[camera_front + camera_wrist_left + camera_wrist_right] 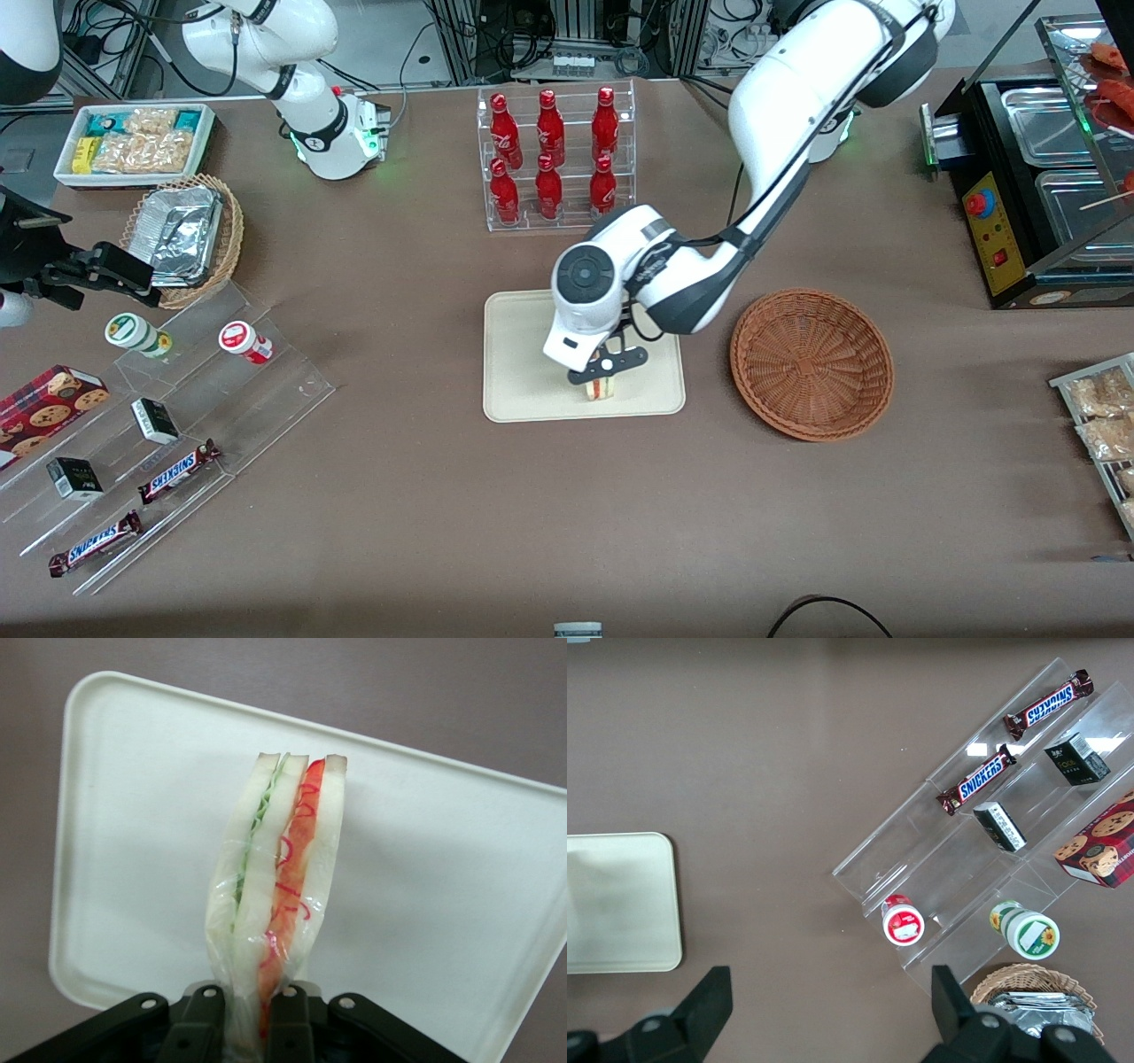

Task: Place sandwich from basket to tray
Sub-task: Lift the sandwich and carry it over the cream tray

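Observation:
The sandwich (601,388) (279,877) is a plastic-wrapped wedge of pale bread with green and red-orange filling. My gripper (603,379) (247,1028) is shut on it, one finger (202,1020) pressing each bread face. Gripper and sandwich are over the cream-beige tray (518,354) (133,815), near the tray edge closest to the front camera. Whether the sandwich touches the tray surface is unclear. The round reddish-brown wicker basket (811,363) sits beside the tray, toward the working arm's end, with nothing in it.
A clear rack of red bottles (554,155) stands farther from the front camera than the tray. A tiered acrylic stand (168,434) with candy bars and cups, a foil-container basket (182,235) and a white snack bin (133,142) lie toward the parked arm's end. A black food warmer (1036,186) sits at the working arm's end.

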